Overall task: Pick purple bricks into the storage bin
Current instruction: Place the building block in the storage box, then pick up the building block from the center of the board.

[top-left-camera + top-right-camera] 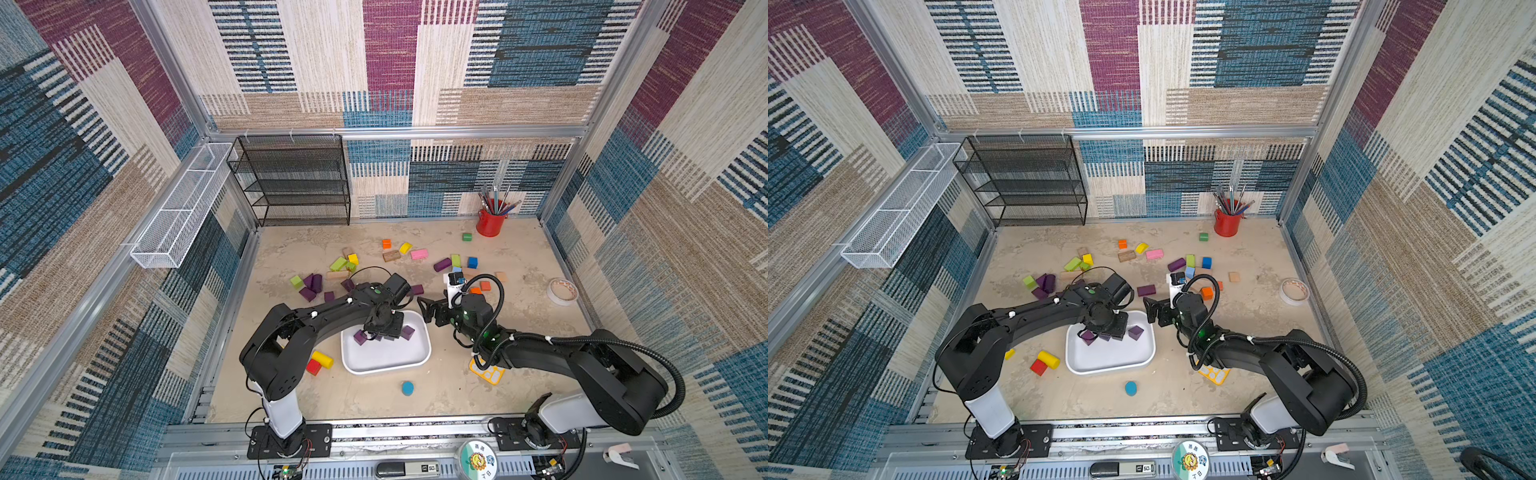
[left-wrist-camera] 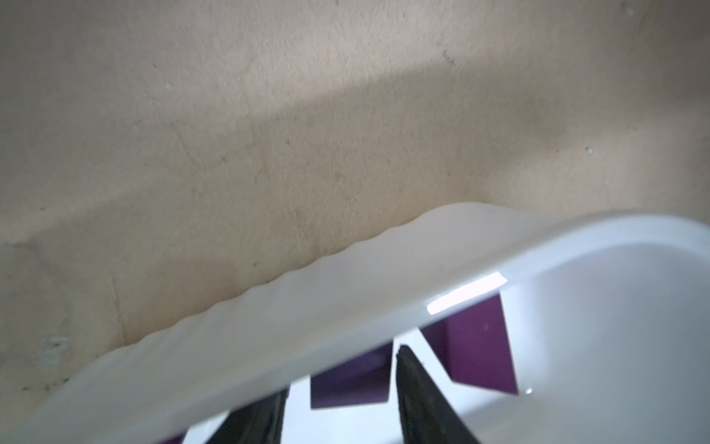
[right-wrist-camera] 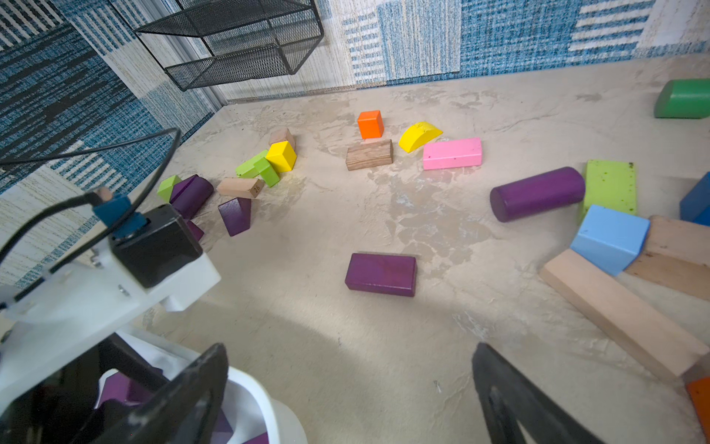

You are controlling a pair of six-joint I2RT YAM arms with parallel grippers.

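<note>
- I'm looking at a beige, mottled surface [image 1: 353, 399].
- Near edge: the white bin [image 1: 384, 355], a red cube [image 1: 313, 367] just beside a yellow cylinder [image 1: 323, 359], and a blue disc [image 1: 407, 388].
- Middle: loose purple bricks [image 1: 311, 284] scattered among other coloured blocks [image 1: 419, 254].
- Back: a black rack [image 1: 299, 183] and a red cup [image 1: 490, 224] of pencils [image 1: 496, 197].
- Right side: a tape roll [image 1: 562, 291], well apart from the blocks.

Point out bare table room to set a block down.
Bare: the strip before the black rack; the near edge around the blue disc; the storage bin, near half. Crowded: the mid-table block scatter and the bin's far half, under the left gripper.
</note>
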